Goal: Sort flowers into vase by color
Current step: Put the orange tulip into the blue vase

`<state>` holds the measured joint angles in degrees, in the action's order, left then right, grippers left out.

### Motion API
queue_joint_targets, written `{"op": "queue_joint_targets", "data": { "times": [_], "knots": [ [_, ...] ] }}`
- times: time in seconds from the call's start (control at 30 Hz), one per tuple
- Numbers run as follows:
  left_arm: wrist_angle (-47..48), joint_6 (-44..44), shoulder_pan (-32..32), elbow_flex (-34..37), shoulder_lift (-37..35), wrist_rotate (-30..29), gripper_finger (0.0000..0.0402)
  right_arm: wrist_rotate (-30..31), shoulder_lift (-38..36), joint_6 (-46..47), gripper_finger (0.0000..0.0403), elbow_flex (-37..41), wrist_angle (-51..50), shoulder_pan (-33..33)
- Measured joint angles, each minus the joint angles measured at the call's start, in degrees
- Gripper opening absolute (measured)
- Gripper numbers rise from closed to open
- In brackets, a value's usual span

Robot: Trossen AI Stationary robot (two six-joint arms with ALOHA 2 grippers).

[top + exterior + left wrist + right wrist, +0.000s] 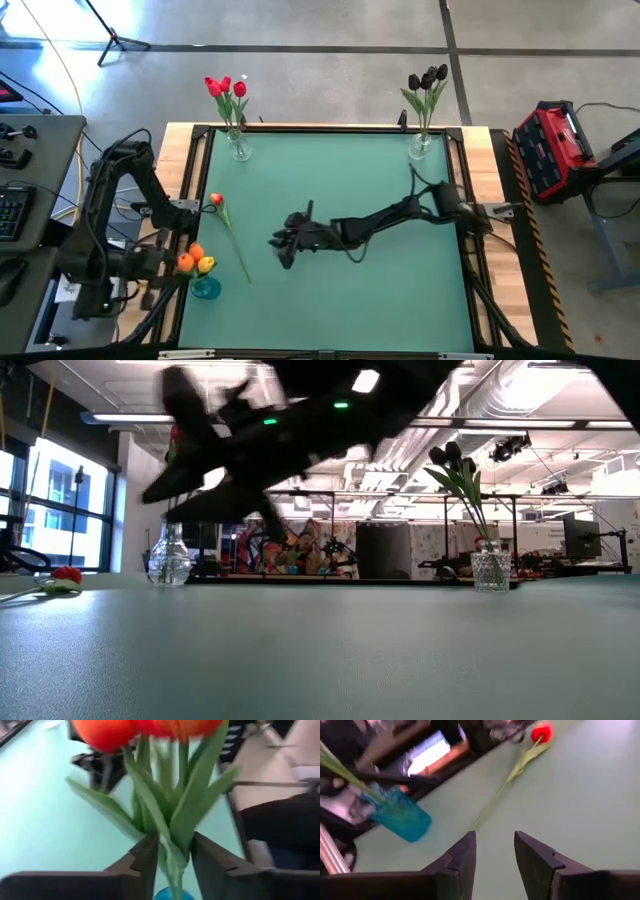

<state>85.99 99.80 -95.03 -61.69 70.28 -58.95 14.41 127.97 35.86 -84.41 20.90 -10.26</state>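
Observation:
One red-headed tulip (pixel 232 238) lies flat on the green table, head (pixel 541 732) toward the far-left and stem end nearer the middle. My right gripper (pixel 495 842) is open and hovers above the table by that stem end (pixel 283 248). Orange and yellow tulips (pixel 195 262) stand in a blue vase (pixel 206 289) at the near-left corner. My left gripper (pixel 175 845) is open there, its fingers on either side of their stems just above the vase mouth (pixel 172 895). My left gripper has the orange tulips' stems and leaves (pixel 172 820) between its open fingers, coming level from the table's left side. A leaf fills most of the gap, and I cannot tell whether the fingers touch it. The tulips stand upright in the blue vase.
A glass vase with red tulips (pixel 238 150) stands at the far-left edge, and a glass vase with dark tulips (pixel 420 148) at the far-right edge. A raised black frame (pixel 480 200) borders the green mat. The near and right parts of the green mat are bare.

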Motion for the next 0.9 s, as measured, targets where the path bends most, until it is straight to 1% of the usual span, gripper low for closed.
{"op": "queue_joint_targets", "data": {
  "times": [0.07, 0.17, 0.23, 0.33, 0.43, 0.5, 0.53, 0.6, 0.67, 0.9],
  "knots": [
    [1.8, 2.4, 1.1, 0.0, 0.9, 2.6, 0.0123, -1.1, 3.7, -0.2, 0.0125, -7.0, -6.7, 0.5],
    [2.7, 3.7, 2.3, 0.0, 1.2, 6.0, 0.0150, -1.1, 9.3, -1.4, 0.0126, -18.3, -16.9, 2.0],
    [2.7, 3.7, 2.9, 0.0, 0.7, 7.8, 0.0161, -0.9, 12.8, -2.5, 0.0126, -25.6, -21.2, 2.8],
    [2.8, 3.8, 3.3, 0.0, -0.3, 9.3, 0.0169, -1.9, 18.2, -4.4, 0.0127, -36.0, -23.6, 3.9],
    [2.9, 4.6, 3.6, 0.0, -1.0, 9.8, 0.0170, -6.9, 24.3, -4.3, 0.0127, -45.0, -24.5, 4.8],
    [2.9, 5.0, 3.6, 0.0, -1.2, 10.0, 0.0170, -8.7, 28.2, -3.6, 0.0127, -50.3, -26.4, 5.3],
    [2.9, 5.0, 3.6, 0.0, -1.2, 10.0, 0.0170, -9.1, 29.1, -3.3, 0.0127, -50.6, -25.6, 5.4],
    [2.8, 5.2, 3.6, 0.0, -1.2, 10.1, 0.0170, -10.9, 29.3, -2.2, 0.0127, -47.9, -20.9, 6.1],
    [2.7, 5.2, 3.6, 0.0, -1.2, 10.5, 0.0170, -12.4, 29.2, -1.4, 0.0127, -46.7, -20.8, 6.5],
    [2.7, 5.2, 4.9, 0.0, -1.2, 10.4, 0.0170, -12.3, 29.3, -2.9, 0.0127, -45.3, -22.7, 6.5]
  ]
}}
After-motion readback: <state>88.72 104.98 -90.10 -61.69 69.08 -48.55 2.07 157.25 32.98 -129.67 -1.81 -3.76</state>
